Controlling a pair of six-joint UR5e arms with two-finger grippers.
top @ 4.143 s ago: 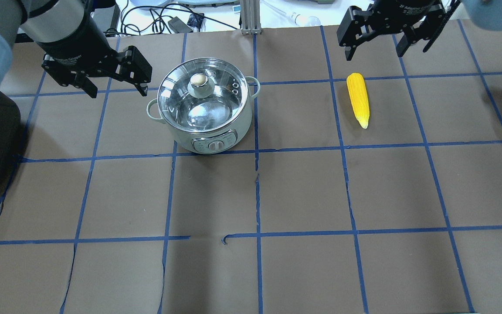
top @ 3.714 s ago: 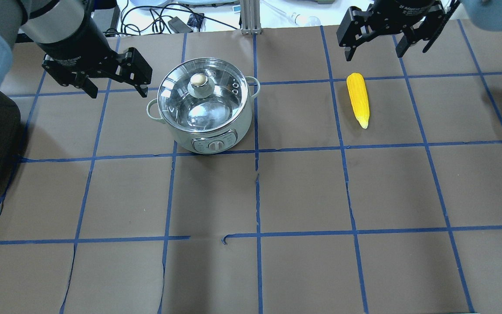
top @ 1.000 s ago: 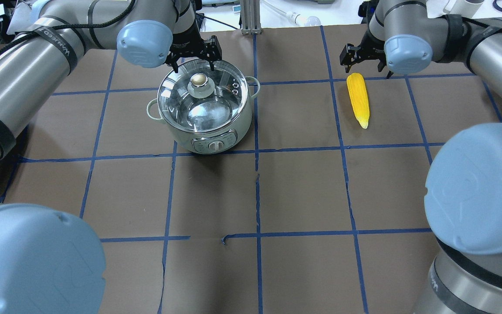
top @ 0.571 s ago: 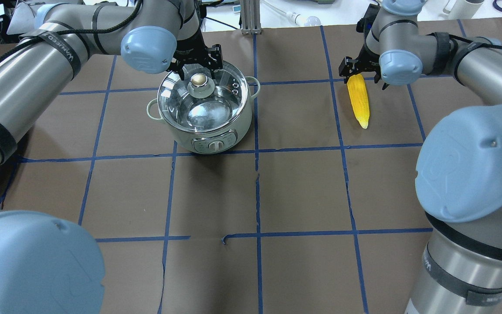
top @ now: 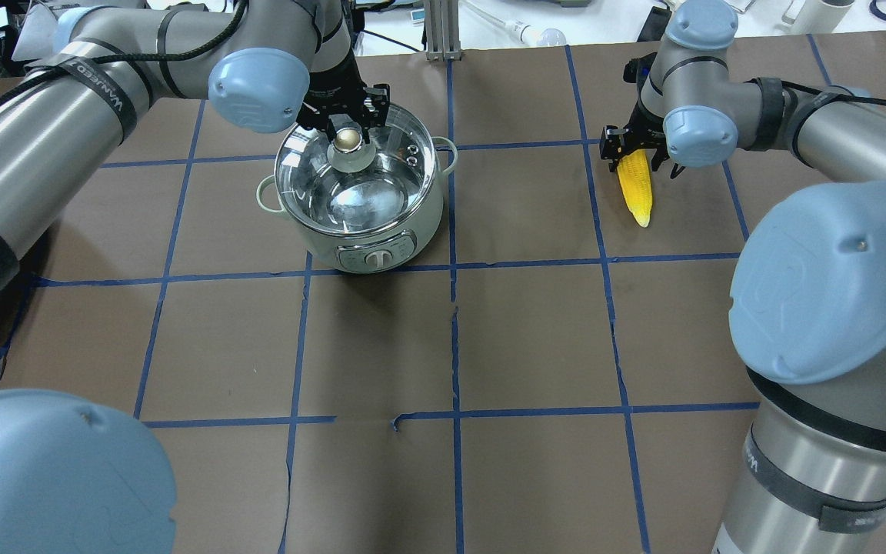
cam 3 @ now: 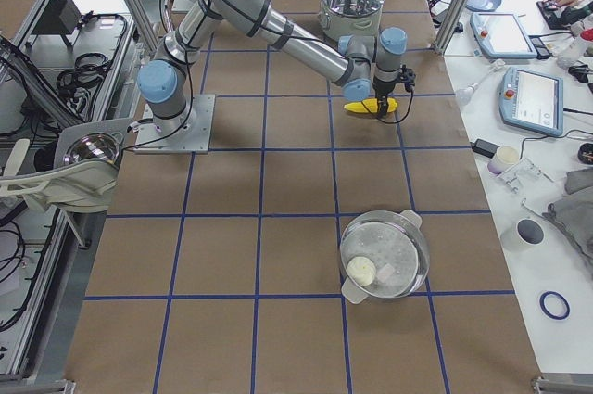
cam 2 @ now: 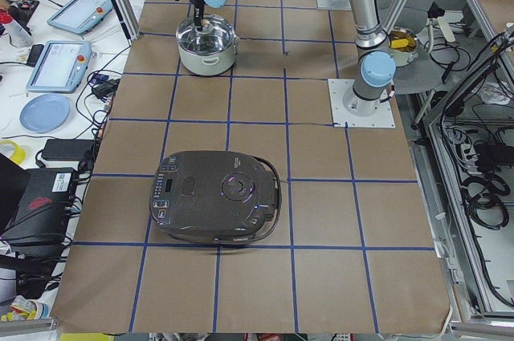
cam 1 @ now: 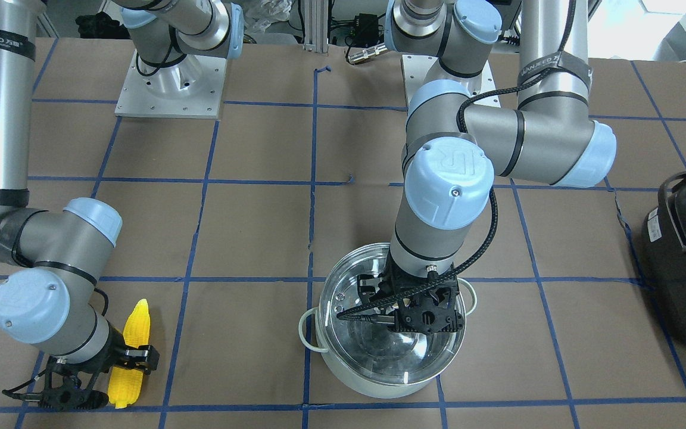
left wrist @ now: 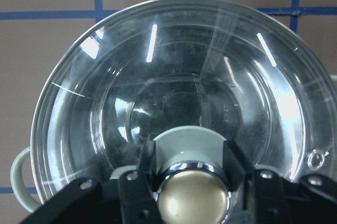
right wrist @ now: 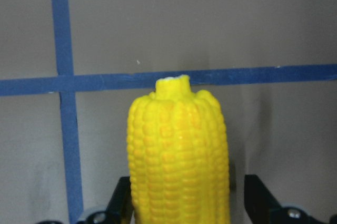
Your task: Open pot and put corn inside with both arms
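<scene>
Fingers [left wrist: 143, 163] of my left gripper [left wrist: 188, 162] flank brass-toned round knob [left wrist: 194, 198], sole purchase on clear glass lid [left wrist: 158, 76] seated on shiny steel pot [top: 412, 219]; pinch unconfirmed. Further off, my right gripper [right wrist: 190, 198] gapes astride yellow ribbed corn cob [right wrist: 176, 145] lying on table [right wrist: 263, 34].

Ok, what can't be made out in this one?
Left wrist view: whether the left fingers touch the lid knob; the bottom edge crops the contact.
Front-facing view: the lid knob, hidden under the left fingers.
Overhead view: the thick end of the corn, covered by the right fingers.
</scene>
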